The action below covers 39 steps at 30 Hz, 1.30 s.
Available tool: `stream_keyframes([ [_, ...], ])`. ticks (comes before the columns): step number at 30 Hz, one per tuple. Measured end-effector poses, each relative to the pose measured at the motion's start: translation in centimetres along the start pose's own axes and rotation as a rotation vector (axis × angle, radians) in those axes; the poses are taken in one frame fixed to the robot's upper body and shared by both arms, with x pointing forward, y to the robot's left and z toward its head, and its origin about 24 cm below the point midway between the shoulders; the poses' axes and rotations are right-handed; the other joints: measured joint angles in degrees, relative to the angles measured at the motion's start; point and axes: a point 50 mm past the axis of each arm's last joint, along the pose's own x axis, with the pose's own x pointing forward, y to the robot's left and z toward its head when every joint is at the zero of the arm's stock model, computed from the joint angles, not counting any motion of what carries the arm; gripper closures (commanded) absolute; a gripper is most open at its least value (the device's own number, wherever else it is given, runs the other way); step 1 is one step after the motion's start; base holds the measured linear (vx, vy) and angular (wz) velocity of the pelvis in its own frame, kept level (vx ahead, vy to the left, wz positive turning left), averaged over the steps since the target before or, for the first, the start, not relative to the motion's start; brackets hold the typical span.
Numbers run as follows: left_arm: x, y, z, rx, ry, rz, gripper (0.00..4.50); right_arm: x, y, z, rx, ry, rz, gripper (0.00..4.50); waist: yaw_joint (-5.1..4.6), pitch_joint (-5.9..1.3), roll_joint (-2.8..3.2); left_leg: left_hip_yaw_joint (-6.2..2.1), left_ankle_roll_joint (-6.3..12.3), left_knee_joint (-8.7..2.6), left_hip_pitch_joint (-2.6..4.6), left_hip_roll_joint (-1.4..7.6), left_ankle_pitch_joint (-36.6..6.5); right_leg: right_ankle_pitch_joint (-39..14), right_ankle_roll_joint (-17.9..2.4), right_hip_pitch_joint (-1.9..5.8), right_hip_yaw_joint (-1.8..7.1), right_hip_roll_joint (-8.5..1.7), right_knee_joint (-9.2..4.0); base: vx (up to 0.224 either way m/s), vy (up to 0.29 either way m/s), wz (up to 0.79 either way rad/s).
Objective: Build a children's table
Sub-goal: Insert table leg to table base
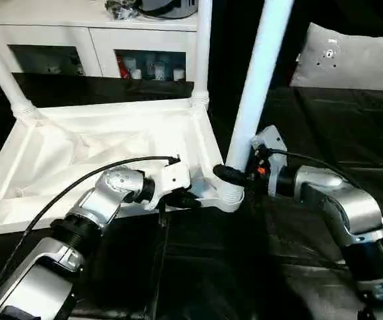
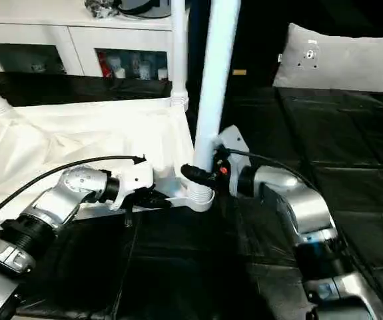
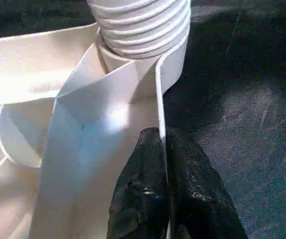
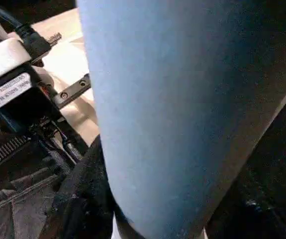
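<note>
Black matting underlies the tabletop [image 1: 111,143], whose rim the left fingers [image 3: 175,199] pinch while the right fingers [image 1: 226,175] clasp a leg [image 1: 261,73].

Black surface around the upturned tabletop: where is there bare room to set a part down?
Bare black surface lies beyond the right gripper, up to the grey cushion. Crowded: the near corner, where the left gripper pinches the tabletop rim and the leg stands.
</note>
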Motion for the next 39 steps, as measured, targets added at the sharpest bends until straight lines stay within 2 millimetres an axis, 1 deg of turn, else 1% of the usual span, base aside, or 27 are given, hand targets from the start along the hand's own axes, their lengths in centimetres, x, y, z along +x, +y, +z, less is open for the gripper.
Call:
stream_keyframes([
  [9, -0.1, -0.1, -0.1, 0.011, 0.001, -0.016, 4.50, 0.4, -0.6, -0.6, 0.043, 0.019, 0.038, 2.62, 0.14, -0.07, -0.17, 0.39, 0.00, 0.00, 0.06, 0.22, 0.00, -0.02, -0.04, 0.02, 0.01, -0.01, 0.02, 0.000, 0.000, 0.00],
  [13, 0.3, -0.1, 0.0, 0.024, -0.004, -0.006, 4.50, 0.0, -0.9, -1.1, 0.075, -0.004, 0.034, 2.62, 0.52, -0.12, -0.26, 0.45, -0.01, 0.00, 0.12, 0.26, 0.02, -0.02, -0.04, 0.07, 0.00, -0.01, 0.02, 0.000, 0.000, 0.00],
  [17, 0.5, -0.2, 0.1, 0.026, -0.008, -0.006, 4.50, -0.7, -1.0, -2.2, 0.174, -0.102, 0.007, 2.62, 1.37, -0.17, -0.24, 0.54, -0.01, 0.00, 0.17, 0.36, 0.02, -0.04, -0.06, 0.11, -0.02, -0.01, 0.02, 0.000, 0.000, 0.00],
  [20, 0.5, -0.2, 0.1, 0.017, -0.012, -0.003, 4.50, -1.1, -1.0, -3.4, 0.270, -0.188, -0.035, 2.62, 1.44, -0.22, -0.10, 0.58, -0.02, 0.00, 0.17, 0.36, 0.02, -0.04, -0.06, 0.09, -0.01, -0.01, 0.04, 0.000, 0.000, 0.00],
  [24, 0.7, -0.2, 0.0, 0.002, -0.015, 0.003, 4.50, -1.5, -0.5, -4.5, 0.287, -0.268, -0.075, 2.62, 1.50, -0.29, 0.06, 0.61, -0.02, 0.00, 0.20, 0.39, 0.02, -0.04, -0.07, 0.11, -0.01, -0.01, 0.04, 0.000, 0.000, 0.00],
  [28, 0.7, -0.3, -0.1, -0.005, -0.018, 0.008, 4.50, -1.8, 0.0, -4.9, 0.216, -0.283, -0.105, 2.62, 1.42, -0.40, 0.33, 0.63, -0.02, 0.00, 0.20, 0.39, 0.02, -0.04, -0.06, 0.12, 0.01, -0.02, 0.01, 0.000, 0.000, 0.00],
  [31, 0.8, -0.3, -0.2, -0.015, -0.019, 0.009, 4.50, -1.6, 0.2, -4.7, 0.095, -0.241, -0.111, 2.62, 1.40, -0.58, 0.65, 0.64, -0.02, 0.00, 0.25, 0.39, 0.02, -0.04, -0.06, 0.20, 0.00, -0.02, -0.01, 0.000, 0.000, 0.00],
  [34, 0.8, -0.3, -0.4, -0.013, -0.017, 0.011, 4.50, -1.3, 0.3, -4.1, 0.001, -0.196, -0.091, 2.62, 1.30, -0.62, 0.72, 0.63, -0.02, 0.00, 0.32, 0.39, 0.02, -0.04, -0.06, 0.26, 0.01, -0.02, -0.01, 0.000, 0.000, 0.00],
  [36, 0.7, -0.3, -0.5, -0.006, -0.010, 0.009, 4.50, -0.9, 0.3, -3.4, -0.084, -0.144, -0.057, 2.62, 1.03, -0.64, 0.74, 0.63, -0.02, 0.00, 0.41, 0.39, 0.02, -0.04, -0.06, 0.34, 0.01, -0.02, -0.01, 0.000, 0.000, 0.00],
  [39, 0.7, -0.2, -0.5, 0.001, -0.008, 0.004, 4.50, -0.6, 0.4, -3.2, -0.124, -0.112, -0.032, 2.62, 1.04, -0.64, 0.72, 0.63, -0.03, 0.00, 0.48, 0.40, 0.02, -0.04, -0.06, 0.37, 0.02, -0.02, -0.01, 0.000, 0.000, 0.00],
])
